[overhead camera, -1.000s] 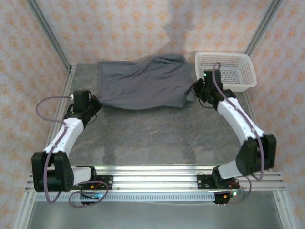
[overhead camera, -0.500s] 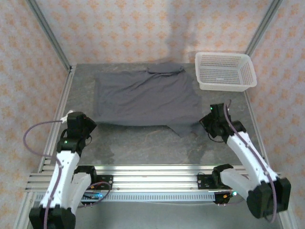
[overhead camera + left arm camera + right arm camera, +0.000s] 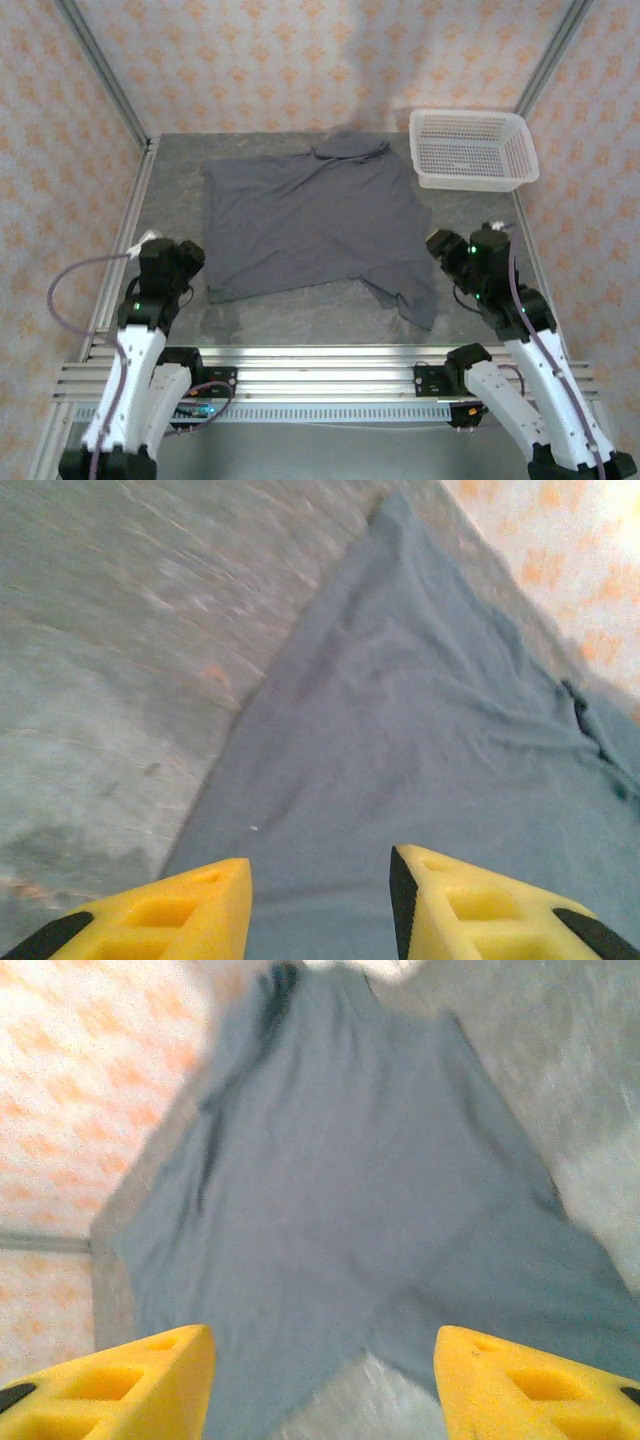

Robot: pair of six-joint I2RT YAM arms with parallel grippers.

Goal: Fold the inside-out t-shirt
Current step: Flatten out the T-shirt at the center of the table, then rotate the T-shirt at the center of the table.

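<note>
Grey t-shirt [image 3: 310,225] spread flat mid-table, one robot gripper at each near corner.
The left gripper [image 3: 188,262] and right gripper [image 3: 440,247] stand open, holding nothing. Bare table [image 3: 300,315] runs along the near edge. A white basket [image 3: 468,182] sits far right, just beside the shirt.

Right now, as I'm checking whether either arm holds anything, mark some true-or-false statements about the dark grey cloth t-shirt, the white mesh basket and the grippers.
The dark slate-grey cloth t-shirt lies spread on the table. True.
The white plastic mesh basket stands on the t-shirt. False: it stands on the table, at the far right.
The left gripper is clamped on the t-shirt. False: its jaws stand apart, empty.
The right gripper is open. True.
</note>
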